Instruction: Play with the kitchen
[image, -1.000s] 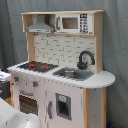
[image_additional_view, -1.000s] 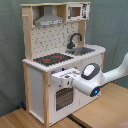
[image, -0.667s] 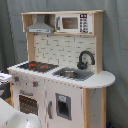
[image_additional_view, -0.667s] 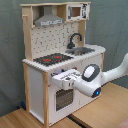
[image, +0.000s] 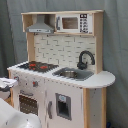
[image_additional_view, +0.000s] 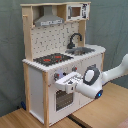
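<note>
Kitchen: the large white and light-wood toy play kitchen (image_additional_view: 60, 60) stands on a wooden tabletop (image_additional_view: 107, 107) in the second exterior view, before a grey curtain (image: 116, 45).
Top: grey hood (image: 40, 26) and small microwave (image: 74, 22) sit side by side.
Counter: black-red stovetop (image: 36, 65) beside the sink (image: 72, 74) with black faucet (image: 85, 59).
Front: windowed oven door (image_additional_view: 64, 99) below the stovetop.
Arm: white robot arm (image_additional_view: 112, 75) reaches in from the second exterior view's right.
End effector (image_additional_view: 66, 82): at the kitchen's front panel, just above the oven door; cannot tell whether spread or pressed together.
</note>
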